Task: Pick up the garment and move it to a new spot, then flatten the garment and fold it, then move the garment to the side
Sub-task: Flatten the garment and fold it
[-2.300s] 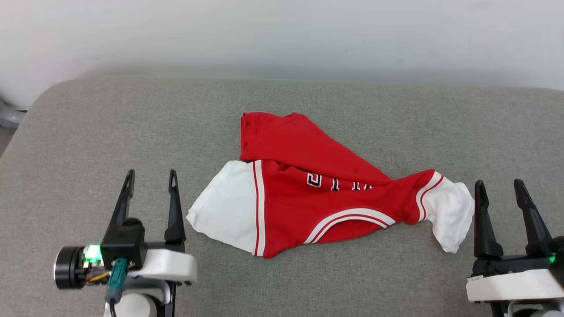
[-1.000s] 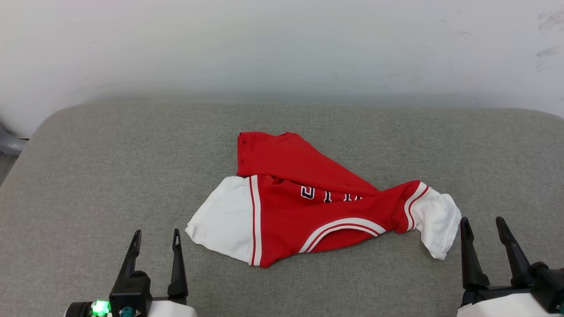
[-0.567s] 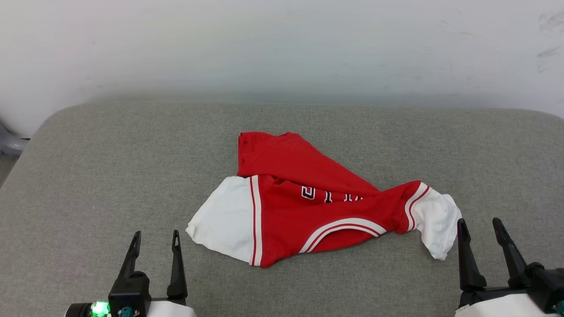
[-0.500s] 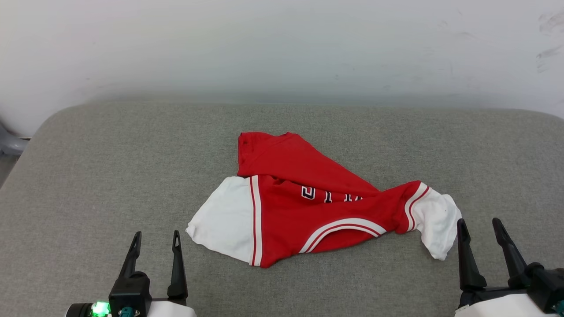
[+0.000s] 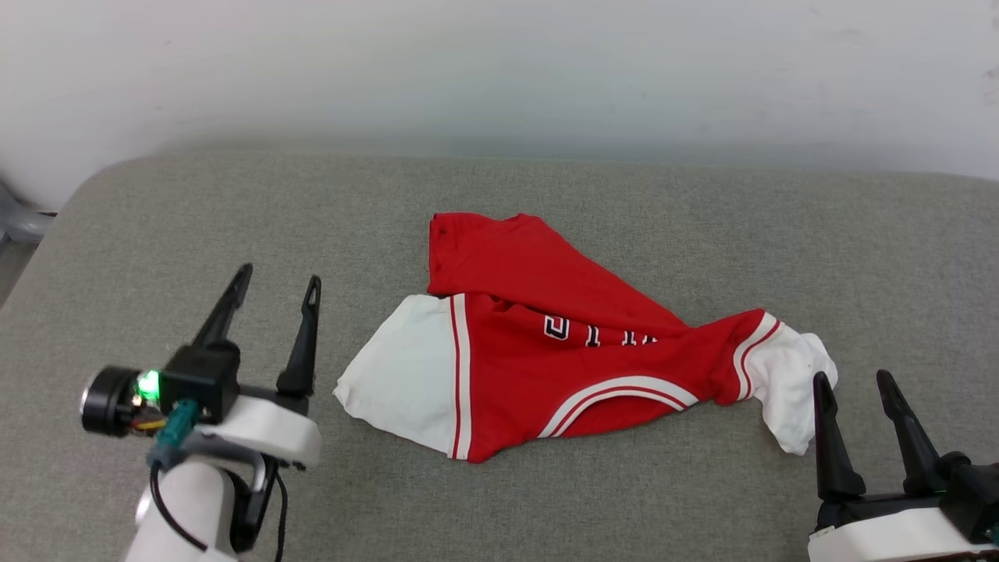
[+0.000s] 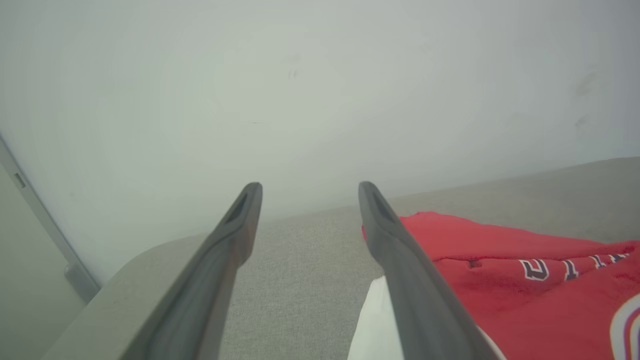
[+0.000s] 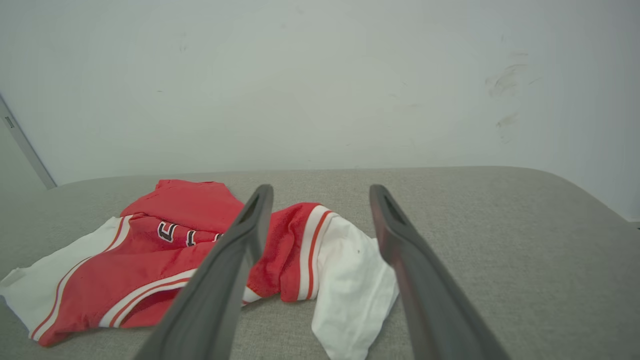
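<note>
Nearest, 8 o'clock in the head view: left gripper [image 5: 279, 277], fingers apart and holding nothing, tips pointing to about 1 o'clock. A green light [image 5: 146, 384] glows on its wrist housing. It sits well short of the garment's closer sleeve, with bare cloth of the surface between.

Nearest, 4 o'clock: right gripper [image 5: 851, 376], fingers likewise spread and holding nothing, tips pointing to 12 o'clock. Its inner finger stands just beside the end of a white sleeve; contact cannot be told. In the right wrist view that sleeve lies ahead, framed between the two fingers.

Middle ground: the garment [image 5: 538, 367], a red jersey T-shirt, lies crumpled on the grey fabric-covered surface [image 5: 702, 203], roughly centred.
- One white sleeve spreads flat toward 8 o'clock, edged with a red-and-white stripe.
- The other white sleeve trails off at 4 o'clock, bunched and twisted.
- The curved white-and-red neck trim faces 6 o'clock.
- A fold of red body cloth is thrown over toward 11 o'clock and covers part of the black, white-outlined print; only the lower parts of a few characters show.

Far: the surface's rounded back edge, then a plain pale wall [image 5: 499, 70] at 12 o'clock, with faint scuff marks in the right wrist view.
</note>
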Tool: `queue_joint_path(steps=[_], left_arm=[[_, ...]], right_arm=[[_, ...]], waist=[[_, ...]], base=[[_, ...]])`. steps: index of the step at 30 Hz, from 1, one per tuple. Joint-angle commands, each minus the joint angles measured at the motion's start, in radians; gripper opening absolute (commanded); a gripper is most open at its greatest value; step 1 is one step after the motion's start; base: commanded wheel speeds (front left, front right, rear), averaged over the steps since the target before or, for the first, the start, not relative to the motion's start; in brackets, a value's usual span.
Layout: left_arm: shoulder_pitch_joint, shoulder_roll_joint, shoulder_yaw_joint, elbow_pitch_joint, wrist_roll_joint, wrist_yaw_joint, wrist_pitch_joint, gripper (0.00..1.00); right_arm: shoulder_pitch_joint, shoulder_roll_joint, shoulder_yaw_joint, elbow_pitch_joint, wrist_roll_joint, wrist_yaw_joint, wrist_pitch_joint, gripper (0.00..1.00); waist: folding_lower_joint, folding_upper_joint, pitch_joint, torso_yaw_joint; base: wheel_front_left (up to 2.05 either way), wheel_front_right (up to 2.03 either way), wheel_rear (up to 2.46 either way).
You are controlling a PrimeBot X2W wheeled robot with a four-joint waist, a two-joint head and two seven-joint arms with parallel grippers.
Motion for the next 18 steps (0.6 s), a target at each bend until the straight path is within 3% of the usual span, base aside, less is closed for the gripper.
queue_joint_path(steps=[1,8,14,15,18], left_arm=[[-0.066,0.027,-0.009,0.042,-0.004,-0.022,0.002,1.00],[-0.307,0.104,-0.111,0.163,-0.110,-0.075,0.225,1.00],[-0.439,0.215,-0.330,0.200,-0.376,-0.075,0.612,1.00],[-0.439,0.215,-0.330,0.200,-0.376,-0.075,0.612,1.00],[-0.477,0.269,-0.420,0.192,-0.497,-0.076,0.761,1.00]], right_arm=[[-0.016,0.002,-0.002,-0.006,-0.001,-0.001,-0.002,1.00],[-0.042,0.002,-0.002,-0.015,-0.007,-0.001,-0.002,1.00],[-0.064,0.002,0.000,-0.016,-0.008,-0.001,-0.003,1.00],[-0.064,0.002,0.000,-0.016,-0.008,-0.001,-0.003,1.00],[-0.080,0.002,0.000,-0.017,-0.010,-0.001,-0.002,1.00]], waist=[[-0.0001,0.0000,0.017,0.004],[-0.0001,0.0000,0.065,0.002],[-0.0001,0.0000,0.095,-0.005],[-0.0001,0.0000,0.095,-0.005],[-0.0001,0.0000,0.114,-0.012]], base=[[0.00,0.00,0.00],[0.00,0.00,0.00],[0.00,0.00,0.00],[0.00,0.00,0.00],[0.00,0.00,0.00]])
